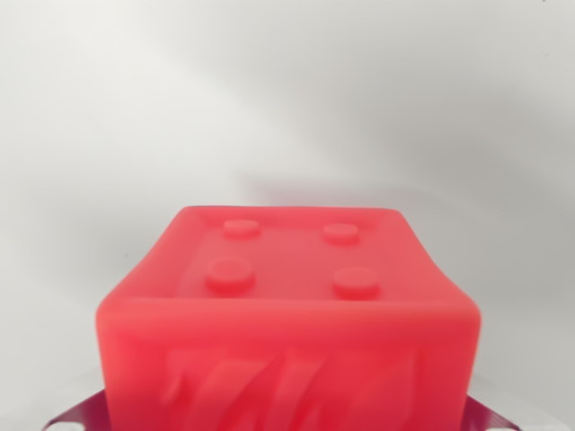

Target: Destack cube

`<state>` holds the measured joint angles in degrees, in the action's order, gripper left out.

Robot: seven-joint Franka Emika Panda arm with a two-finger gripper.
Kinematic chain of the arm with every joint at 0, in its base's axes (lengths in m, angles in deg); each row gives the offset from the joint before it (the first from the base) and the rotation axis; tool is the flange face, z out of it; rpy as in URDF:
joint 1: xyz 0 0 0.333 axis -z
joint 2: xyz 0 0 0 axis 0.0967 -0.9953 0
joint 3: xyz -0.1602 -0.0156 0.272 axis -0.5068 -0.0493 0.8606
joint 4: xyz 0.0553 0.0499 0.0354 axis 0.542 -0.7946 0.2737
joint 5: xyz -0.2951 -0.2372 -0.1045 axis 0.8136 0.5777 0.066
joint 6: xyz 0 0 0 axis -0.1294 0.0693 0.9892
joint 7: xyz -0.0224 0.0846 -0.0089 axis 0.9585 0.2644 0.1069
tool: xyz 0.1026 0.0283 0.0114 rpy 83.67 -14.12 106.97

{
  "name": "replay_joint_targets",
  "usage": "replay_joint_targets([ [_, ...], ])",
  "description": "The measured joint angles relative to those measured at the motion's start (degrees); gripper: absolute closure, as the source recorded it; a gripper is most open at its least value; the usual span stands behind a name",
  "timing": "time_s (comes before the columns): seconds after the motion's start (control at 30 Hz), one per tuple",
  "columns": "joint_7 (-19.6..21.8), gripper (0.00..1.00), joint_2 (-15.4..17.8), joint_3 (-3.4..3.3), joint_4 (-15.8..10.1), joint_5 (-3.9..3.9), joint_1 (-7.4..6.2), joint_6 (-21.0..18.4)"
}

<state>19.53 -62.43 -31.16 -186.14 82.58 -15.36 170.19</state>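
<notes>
A: Item one?

B: Red cube point(287, 314), low centre of the wrist view, its bottom cut off by the frame's lower edge. Material looks like soft, slightly translucent plastic or rubber with a matte-waxy sheen. Edges rounded, corners blunt.

A: Top face?

B: Shallow recessed panel inside a raised rim, bearing four low round studs point(292, 256) in a square pattern. The near side face carries raised slanted ridges, blurred at this range.

A: Item two?

B: Thin dark-reddish metallic pieces, one at each lower corner: one at the wrist view's left point(79, 415), one at its right point(485, 417). They flank the cube's base. These may be the fingers; too little shows to be sure. Whether they press the cube or stand apart from it, I cannot tell.

A: Surroundings?

B: Plain pale grey-white counter point(287, 99), smooth, softly shadowed behind the cube. Whether another cube lies beneath this one cannot be seen.

A: Obstructions?

B: The cube itself fills the lower frame, hiding what is under it.
</notes>
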Motion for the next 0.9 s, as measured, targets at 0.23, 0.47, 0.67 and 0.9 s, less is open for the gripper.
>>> replay_joint_targets([
  [0.23,0.0,1.0,-1.88,-0.12,0.41,0.0,-0.12,1.51],
  [0.47,0.0,1.0,-3.61,-0.2,0.94,0.0,-0.17,2.74],
  [0.67,0.0,1.0,-4.7,-0.26,1.3,0.0,-0.22,3.47],
  [0.9,0.0,1.0,-5.46,-0.3,1.6,0.0,-0.26,3.92],
])
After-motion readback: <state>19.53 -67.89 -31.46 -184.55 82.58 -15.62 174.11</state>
